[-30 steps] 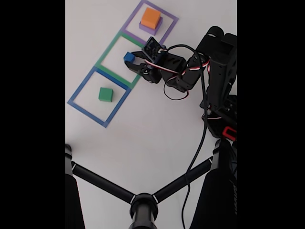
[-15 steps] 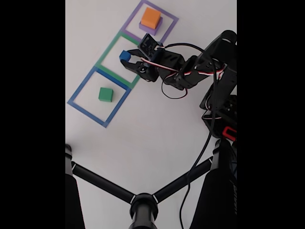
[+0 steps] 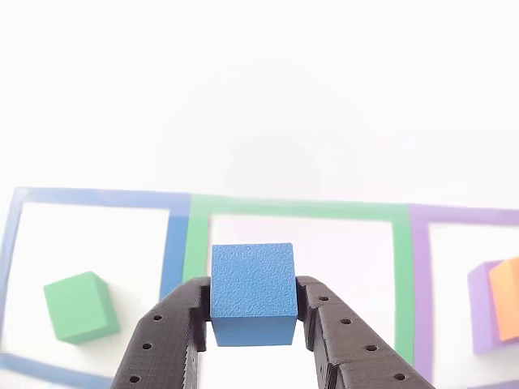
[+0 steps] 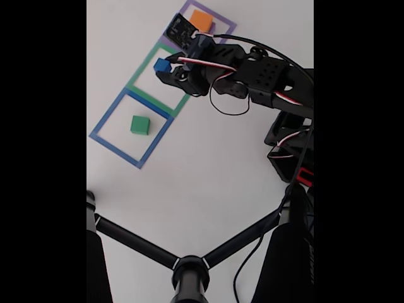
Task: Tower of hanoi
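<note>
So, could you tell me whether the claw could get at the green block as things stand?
Probably not yet: the claw is shut on the blue cube. The green block itself sits alone and uncovered in the blue outline.

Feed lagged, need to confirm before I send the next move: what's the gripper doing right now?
Gripper: shut on the blue cube, one of the fingers pressed against each side of it.
</note>
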